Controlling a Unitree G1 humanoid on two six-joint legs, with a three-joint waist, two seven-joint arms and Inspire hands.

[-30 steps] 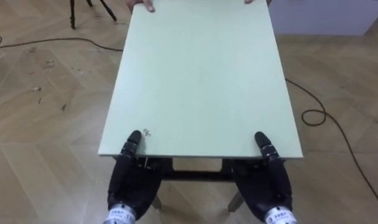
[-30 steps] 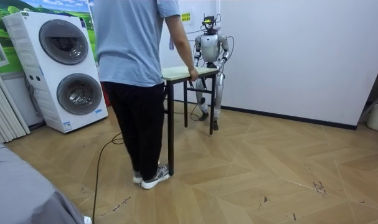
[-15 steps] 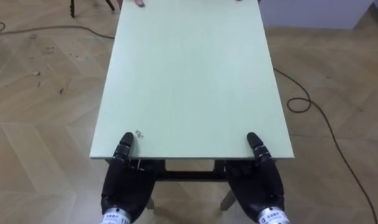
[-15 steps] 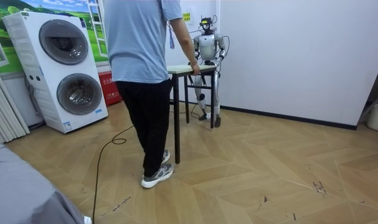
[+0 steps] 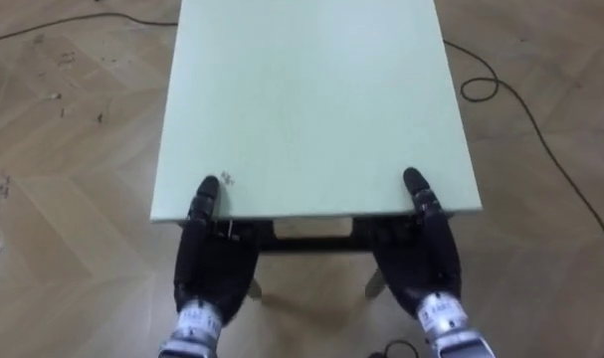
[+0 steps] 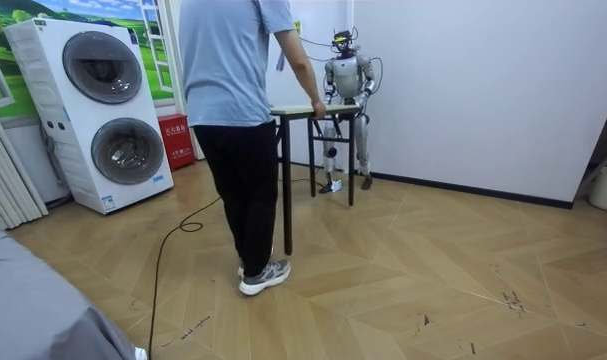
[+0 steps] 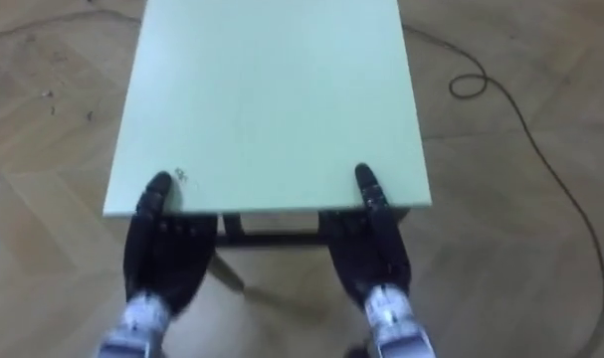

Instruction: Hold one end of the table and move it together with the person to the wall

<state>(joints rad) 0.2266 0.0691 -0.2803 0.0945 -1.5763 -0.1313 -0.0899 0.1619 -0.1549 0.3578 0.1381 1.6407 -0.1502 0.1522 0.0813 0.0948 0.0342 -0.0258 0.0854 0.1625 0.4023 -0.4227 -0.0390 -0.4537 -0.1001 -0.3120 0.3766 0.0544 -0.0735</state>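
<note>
Left eye view: I have the robot's left hand and right hand clamped on the near edge of the pale green table, one by each corner. Each thumb lies flat on top and the palm sits under the board, so the edge is pinched between them; the fingers below are hidden by the top. The board runs straight ahead from both hands, and I judge the wide, even spacing is there to share the load and stop the top twisting. Room view: a person holds the opposite end, well beyond the robot's hands, with one hand wrapped over that far edge. The table hangs level between the two carriers, the robot standing upright close to the white wall and a stacked pair of washing machines off on the room view's left. Right eye view: the same grip reads from the other side, thumbs on top just inside the corners and palms tucked beneath, with bare wooden floor below both hands.
</note>
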